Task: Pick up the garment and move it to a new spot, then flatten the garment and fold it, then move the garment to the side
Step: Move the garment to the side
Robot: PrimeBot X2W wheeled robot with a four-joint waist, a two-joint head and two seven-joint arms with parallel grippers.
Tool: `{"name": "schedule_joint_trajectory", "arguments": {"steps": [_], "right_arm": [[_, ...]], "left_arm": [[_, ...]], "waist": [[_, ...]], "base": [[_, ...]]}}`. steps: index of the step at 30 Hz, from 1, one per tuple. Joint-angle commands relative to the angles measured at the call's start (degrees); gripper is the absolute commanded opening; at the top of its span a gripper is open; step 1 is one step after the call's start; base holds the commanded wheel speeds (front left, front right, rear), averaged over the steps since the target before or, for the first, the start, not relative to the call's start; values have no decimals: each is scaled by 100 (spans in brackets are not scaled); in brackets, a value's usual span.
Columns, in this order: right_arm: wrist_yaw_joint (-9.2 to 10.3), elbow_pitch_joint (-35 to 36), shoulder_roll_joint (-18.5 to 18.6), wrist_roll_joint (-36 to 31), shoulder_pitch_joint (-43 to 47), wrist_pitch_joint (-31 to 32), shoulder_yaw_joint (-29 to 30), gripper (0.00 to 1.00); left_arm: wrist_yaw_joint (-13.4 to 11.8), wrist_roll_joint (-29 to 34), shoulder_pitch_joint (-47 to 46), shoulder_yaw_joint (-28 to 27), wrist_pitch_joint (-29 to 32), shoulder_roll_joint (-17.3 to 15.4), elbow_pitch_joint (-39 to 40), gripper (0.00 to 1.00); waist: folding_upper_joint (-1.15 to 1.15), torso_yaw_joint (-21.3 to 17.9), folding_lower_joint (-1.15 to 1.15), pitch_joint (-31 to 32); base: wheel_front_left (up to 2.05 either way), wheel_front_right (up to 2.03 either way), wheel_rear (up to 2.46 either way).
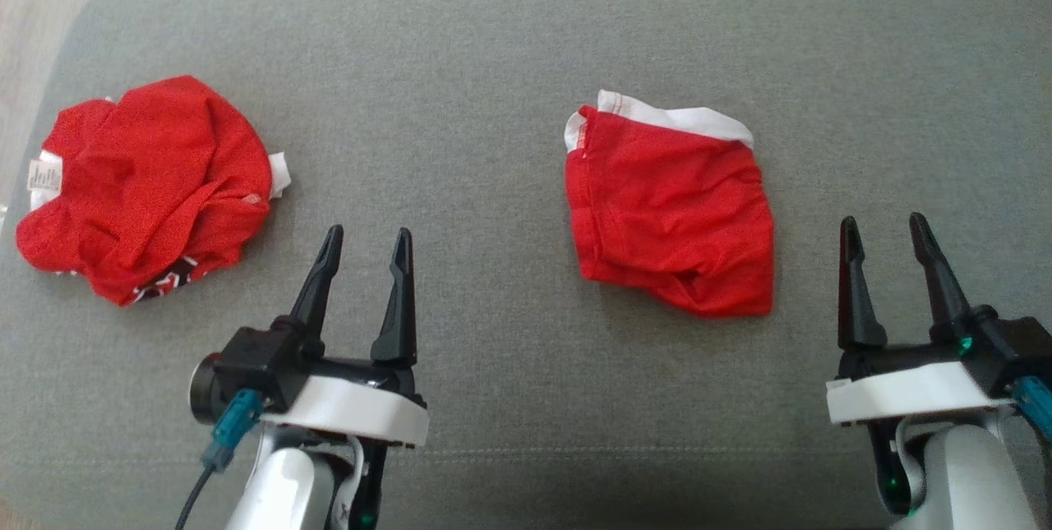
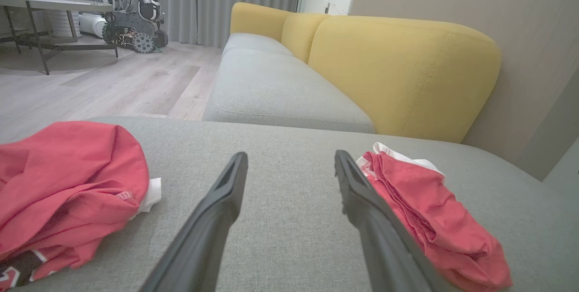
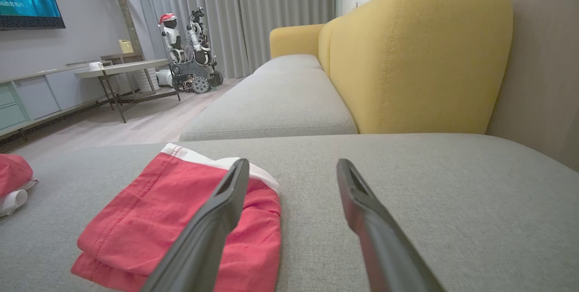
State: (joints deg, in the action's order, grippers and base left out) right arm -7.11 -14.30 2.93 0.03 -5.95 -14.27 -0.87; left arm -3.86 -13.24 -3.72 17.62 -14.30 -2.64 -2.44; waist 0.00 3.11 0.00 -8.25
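Presently shows left claw [image 1: 369,231] and right claw [image 1: 882,218] spread, empty; risks pinching one layer of folded red white-banded garment [image 1: 670,218], undoing fold, or grabbing crumpled red garment [image 1: 144,185].

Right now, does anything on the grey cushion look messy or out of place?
Yes: the left red garment sits in a crumpled heap near the cushion edge, label and white trim poking out. The right red garment lies folded fairly flat. Nothing looks spilled or damaged. The left pincer and right pincer are open and empty.

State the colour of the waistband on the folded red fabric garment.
The waistband is white, clearest in the head view.
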Motion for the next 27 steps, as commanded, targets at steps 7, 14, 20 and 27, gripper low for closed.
{"name": "schedule_joint_trajectory", "arguments": {"steps": [7, 14, 20, 27], "right_arm": [[-37, -106, -5, 184, -428, 228, -87, 100], [-37, -625, 10, 370, -1026, 736, 14, 100], [-37, -1204, 170, 482, -1499, 1052, 67, 100], [-37, -1660, 220, 579, -1794, 1038, 51, 100]], "left_arm": [[41, 18, -314, -83, -70, -23, 165, 100], [66, -14, -572, 38, -70, -23, 96, 100], [51, -55, -765, 145, -70, -23, 31, 100], [30, -74, -875, 156, -70, -23, 36, 100]], "waist": [[0, 184, 0, -346], [0, 397, 0, -824], [0, 568, 0, -1082], [0, 650, 0, -1220]], "base": [[0, 0, 0], [0, 0, 0], [0, 0, 0], [0, 0, 0]]}}
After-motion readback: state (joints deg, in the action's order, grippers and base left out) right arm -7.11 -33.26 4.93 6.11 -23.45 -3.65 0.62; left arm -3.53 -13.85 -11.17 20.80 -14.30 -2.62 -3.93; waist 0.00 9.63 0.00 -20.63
